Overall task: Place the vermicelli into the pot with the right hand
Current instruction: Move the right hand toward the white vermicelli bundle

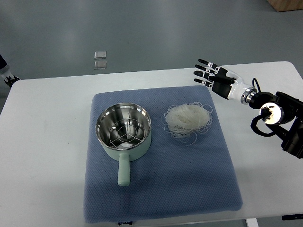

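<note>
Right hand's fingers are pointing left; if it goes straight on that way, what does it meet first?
Probably nothing: the right hand points left along bare table, passing behind the vermicelli and pot. Height is unclear.

A blue mat (161, 189) lies on a white table (47, 142), covering most of its middle. Beyond the table's far edge, on the grey floor (142, 28), sit two small clear squares (100, 60), one just behind the other. A brown box corner (286, 4) shows at the top right.
</note>
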You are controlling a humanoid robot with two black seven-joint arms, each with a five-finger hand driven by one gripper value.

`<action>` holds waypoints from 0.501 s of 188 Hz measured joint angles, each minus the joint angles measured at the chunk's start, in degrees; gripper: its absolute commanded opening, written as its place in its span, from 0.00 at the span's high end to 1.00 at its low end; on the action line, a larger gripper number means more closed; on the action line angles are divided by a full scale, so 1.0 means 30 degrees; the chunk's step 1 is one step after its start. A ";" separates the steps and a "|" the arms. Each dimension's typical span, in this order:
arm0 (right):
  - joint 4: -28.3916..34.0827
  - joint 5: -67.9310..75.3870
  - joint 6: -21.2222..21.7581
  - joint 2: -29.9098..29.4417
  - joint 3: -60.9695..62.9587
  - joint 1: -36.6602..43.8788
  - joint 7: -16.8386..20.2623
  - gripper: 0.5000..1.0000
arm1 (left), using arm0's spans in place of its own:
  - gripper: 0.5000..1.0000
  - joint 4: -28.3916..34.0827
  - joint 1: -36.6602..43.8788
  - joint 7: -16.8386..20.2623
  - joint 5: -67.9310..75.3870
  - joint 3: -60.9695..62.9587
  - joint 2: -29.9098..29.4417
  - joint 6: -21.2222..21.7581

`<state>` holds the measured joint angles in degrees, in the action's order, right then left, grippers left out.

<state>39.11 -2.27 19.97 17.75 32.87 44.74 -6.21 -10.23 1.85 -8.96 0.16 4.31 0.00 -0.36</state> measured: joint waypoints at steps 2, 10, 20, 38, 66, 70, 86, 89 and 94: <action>0.0000 0.0000 0.0002 0.0000 0.0001 0.0000 0.0000 0.14 | 0.00 -0.0003 0.0000 0.0000 0.0000 0.0000 0.0000 0.0000; 0.0000 0.0006 0.0002 0.0000 0.0022 0.0000 0.0000 0.14 | 0.00 -0.0010 0.0000 0.0000 0.0000 0.0000 0.0000 0.0000; 0.0000 0.0017 0.0001 0.0000 0.0046 0.0000 0.0000 0.14 | 0.00 -0.0034 0.0000 0.0000 0.0000 -0.0001 0.0000 0.0000; -0.0001 0.0059 0.0018 -0.0046 0.0096 0.0000 -0.0001 0.14 | 0.00 -0.0096 0.0000 0.0042 0.0000 -0.0001 0.0000 0.0014; 0.0000 0.0052 0.0109 -0.0150 0.0163 0.0032 -0.0008 0.14 | 0.00 -0.0129 -0.0001 0.0169 0.0000 -0.0009 0.0000 0.0047; 0.0000 0.0045 0.0086 -0.0152 0.0145 0.0035 -0.0002 0.14 | 0.00 -0.0128 -0.0001 0.0170 0.0000 -0.0011 0.0000 0.0046; -0.0007 0.0029 -0.0043 -0.0156 0.0090 0.0035 0.0026 0.14 | 0.00 -0.0035 0.0000 0.0175 0.0001 0.0011 0.0000 0.0047; -0.0012 0.0029 -0.0051 -0.0160 0.0090 0.0035 0.0026 0.14 | 0.00 -0.0020 -0.0001 0.0175 0.0000 0.0025 0.0000 0.0048; -0.0017 0.0047 -0.0048 -0.0167 0.0104 0.0034 0.0027 0.14 | 0.00 0.0003 0.0000 0.0175 0.0000 0.0048 0.0000 0.0065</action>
<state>39.06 -2.13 19.82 17.25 33.19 44.84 -6.13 -10.22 1.85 -8.44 0.16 4.45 0.00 -0.16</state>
